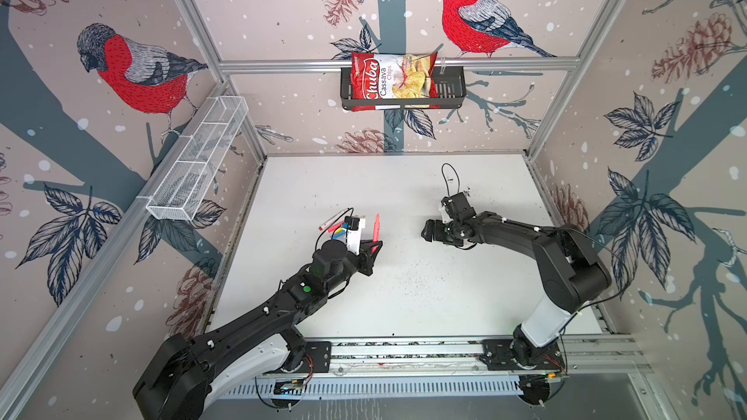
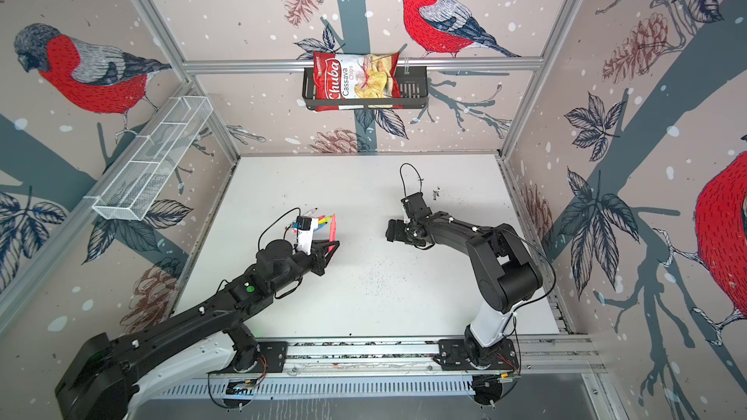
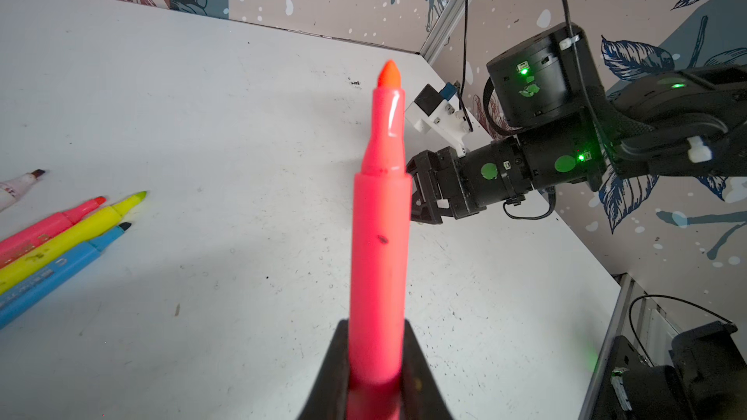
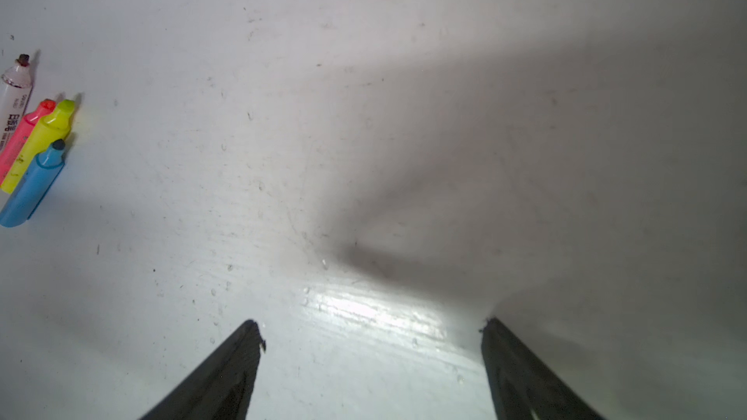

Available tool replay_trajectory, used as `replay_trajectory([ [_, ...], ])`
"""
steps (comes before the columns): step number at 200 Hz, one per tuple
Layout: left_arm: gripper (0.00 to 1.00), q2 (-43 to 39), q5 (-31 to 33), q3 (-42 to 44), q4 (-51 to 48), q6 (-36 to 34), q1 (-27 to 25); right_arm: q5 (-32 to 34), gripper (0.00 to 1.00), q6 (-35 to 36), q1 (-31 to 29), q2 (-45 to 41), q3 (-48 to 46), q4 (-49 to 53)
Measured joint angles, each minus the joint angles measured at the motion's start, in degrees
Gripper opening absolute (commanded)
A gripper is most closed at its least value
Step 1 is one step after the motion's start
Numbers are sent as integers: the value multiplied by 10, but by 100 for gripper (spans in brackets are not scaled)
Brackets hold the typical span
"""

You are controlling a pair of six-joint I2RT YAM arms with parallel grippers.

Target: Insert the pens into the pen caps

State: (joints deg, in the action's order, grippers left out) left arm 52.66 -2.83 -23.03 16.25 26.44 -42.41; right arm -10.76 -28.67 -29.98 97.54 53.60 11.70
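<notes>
Uncapped pink pen (image 3: 380, 236) is clamped in left gripper (image 3: 376, 327), off the surface (image 1: 404, 195), long axis slanted, tip pointing up and far. To its right, well apart, right gripper (image 1: 426, 232) is open and empty, facing left toward the pen. Four other pens (image 3: 72, 236) lie left of it. No pen caps visible, so the free right arm likely fetches one.

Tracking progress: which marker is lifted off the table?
The pink marker gripped in the left tool; the other pink, yellow, blue and white ones lie on the table.
</notes>
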Motion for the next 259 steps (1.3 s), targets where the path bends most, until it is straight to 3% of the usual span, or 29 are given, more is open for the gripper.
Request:
replay_trajectory([
  [174, 0, 0, -1, 3, 1, 0, 1, 29, 87, -2, -15, -61, -30, 30],
  [259, 0, 6, -2, -3, 0, 0, 1, 88, 84, -2, -12, -76, 9, 81],
])
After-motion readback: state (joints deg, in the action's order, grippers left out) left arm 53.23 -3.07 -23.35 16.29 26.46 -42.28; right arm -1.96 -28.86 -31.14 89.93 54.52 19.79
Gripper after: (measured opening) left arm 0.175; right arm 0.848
